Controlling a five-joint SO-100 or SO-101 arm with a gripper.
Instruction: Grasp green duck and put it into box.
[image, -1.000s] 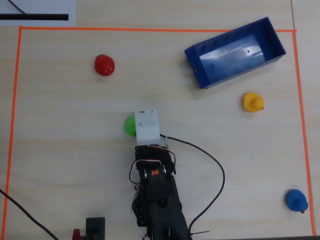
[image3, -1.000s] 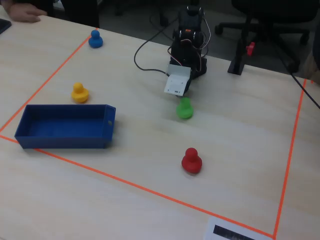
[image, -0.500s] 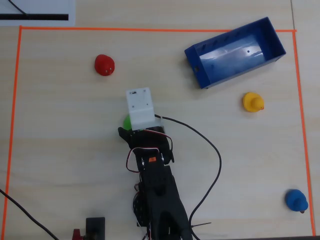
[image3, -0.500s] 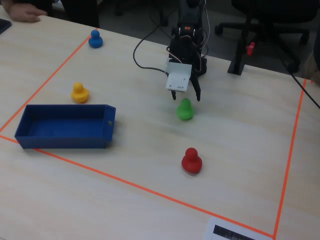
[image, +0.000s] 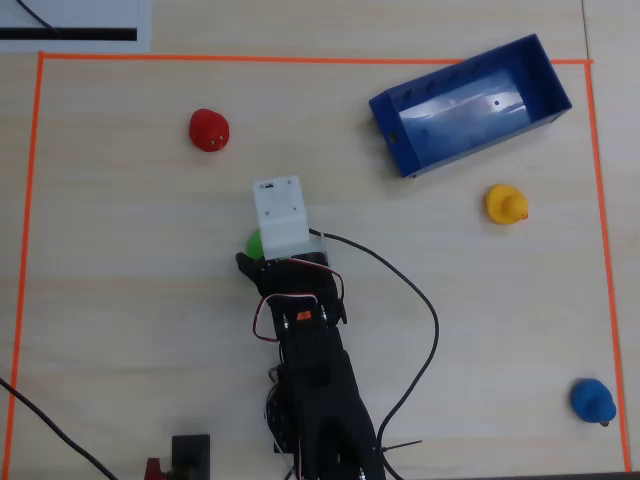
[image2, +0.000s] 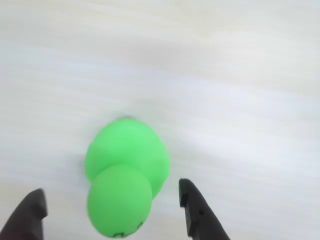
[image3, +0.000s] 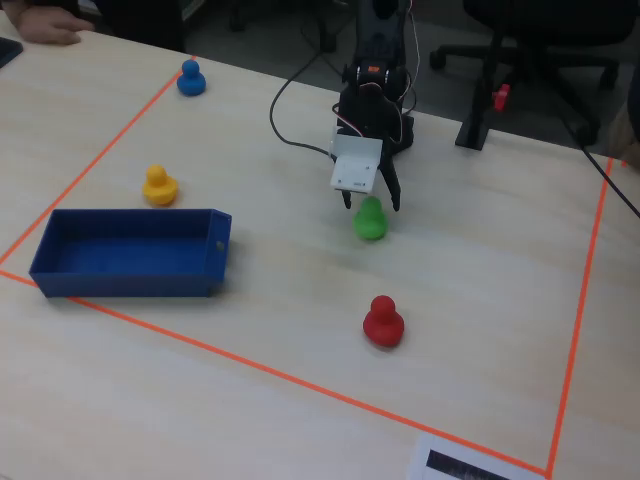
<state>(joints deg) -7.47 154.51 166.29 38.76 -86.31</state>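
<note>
The green duck (image2: 127, 172) sits on the pale wooden table, between my gripper's (image2: 111, 197) two black fingers, which stand apart on either side of it without touching it. In the overhead view the duck (image: 254, 243) is mostly hidden under the white wrist housing, with only a green sliver showing. In the fixed view my open gripper (image3: 370, 202) hangs just above the duck (image3: 370, 220). The blue open-top box (image: 478, 142) lies empty at the upper right of the overhead view and at the left in the fixed view (image3: 130, 280).
A red duck (image: 209, 130), a yellow duck (image: 505, 204) near the box, and a blue duck (image: 592, 400) stand on the table. Orange tape (image: 30, 200) frames the work area. A black cable (image: 425, 310) loops right of the arm.
</note>
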